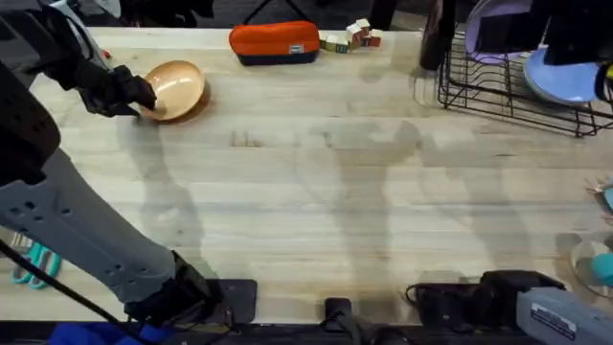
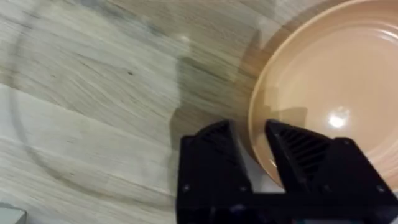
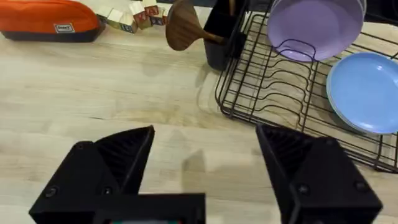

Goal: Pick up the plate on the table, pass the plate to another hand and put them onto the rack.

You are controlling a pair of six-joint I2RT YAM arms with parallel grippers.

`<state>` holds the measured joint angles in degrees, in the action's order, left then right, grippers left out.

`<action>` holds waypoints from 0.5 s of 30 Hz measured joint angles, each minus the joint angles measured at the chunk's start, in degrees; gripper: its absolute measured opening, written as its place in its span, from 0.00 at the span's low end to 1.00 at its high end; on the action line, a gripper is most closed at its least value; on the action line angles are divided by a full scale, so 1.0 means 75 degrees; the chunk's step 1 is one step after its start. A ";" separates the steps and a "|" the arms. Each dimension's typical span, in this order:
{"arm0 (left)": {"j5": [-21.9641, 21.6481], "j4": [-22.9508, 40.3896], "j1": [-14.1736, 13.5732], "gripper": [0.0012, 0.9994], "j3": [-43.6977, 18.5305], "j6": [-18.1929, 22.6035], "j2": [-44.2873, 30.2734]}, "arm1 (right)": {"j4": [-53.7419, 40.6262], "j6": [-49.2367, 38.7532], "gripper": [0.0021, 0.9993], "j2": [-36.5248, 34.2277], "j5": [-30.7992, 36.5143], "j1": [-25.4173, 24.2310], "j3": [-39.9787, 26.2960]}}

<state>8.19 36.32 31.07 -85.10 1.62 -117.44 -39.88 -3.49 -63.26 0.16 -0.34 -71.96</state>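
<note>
Starting overhead: the orange plate [image 1: 175, 89] sits at the far left of the worktop [image 1: 316, 201], and the left gripper [image 1: 142, 94] is at its near-left rim. The plate looks slightly tipped, though whether it is off the wood cannot be told from here. The rack [image 1: 508, 91] stands at the far right corner, well apart from the plate, with a purple plate [image 1: 493, 38] and a blue plate [image 1: 565, 81] already in it. An orange pouch [image 1: 274, 42] and some small blocks [image 1: 351, 36] lie along the far edge between them.

Left wrist: the left fingers [image 2: 208, 165] straddle the plate's rim [image 2: 261, 118], one outside on the wood side, one over the inner slope. The gap is clearly wider than the rim's thickness; they are still closing on the rim, not yet shut. I read this as the grasp being made.

Right wrist: the right gripper [image 3: 205, 168] hangs over bare worktop with fingers spread wide and nothing between them. Ahead of it are the rack [image 3: 273, 93] with its two plates, a dark holder [image 3: 221, 37] with a wooden spoon [image 3: 183, 28], and free slots toward the near side.

Progress, as a judgement: early. Pickup is just under way; lift, handover to the right gripper, and slotting into the rack all remain.
</note>
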 joint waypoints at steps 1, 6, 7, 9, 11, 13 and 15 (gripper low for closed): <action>0.0002 0.0012 -0.0002 0.31 0.0000 -0.0007 0.0002 | 0.0000 0.0000 1.00 0.0000 0.0000 0.0000 0.0000; 0.0026 0.0037 -0.0003 0.24 0.0000 -0.0011 0.0002 | 0.0000 0.0000 1.00 0.0000 0.0000 0.0000 0.0000; 0.0026 0.0040 -0.0002 0.22 0.0000 -0.0011 0.0002 | 0.0002 0.0000 1.00 0.0000 0.0000 0.0000 0.0000; 0.0052 0.0034 0.0000 0.18 -0.0003 -0.0011 0.0002 | 0.0003 0.0000 1.00 0.0000 0.0000 0.0000 0.0000; 0.0086 0.0012 0.0000 0.14 -0.0025 -0.0017 0.0002 | 0.0000 0.0000 1.00 0.0000 0.0000 0.0000 0.0000; 0.0103 0.0020 0.0000 0.11 -0.0063 -0.0017 0.0002 | 0.0000 0.0000 1.00 0.0000 0.0000 0.0000 0.0000; 0.0107 0.0038 0.0000 0.10 -0.0090 -0.0017 0.0002 | 0.0003 0.0000 1.00 0.0000 0.0000 0.0000 0.0000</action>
<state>8.99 36.60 31.07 -85.77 1.50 -117.43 -39.86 -3.49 -63.26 0.16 -0.34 -71.96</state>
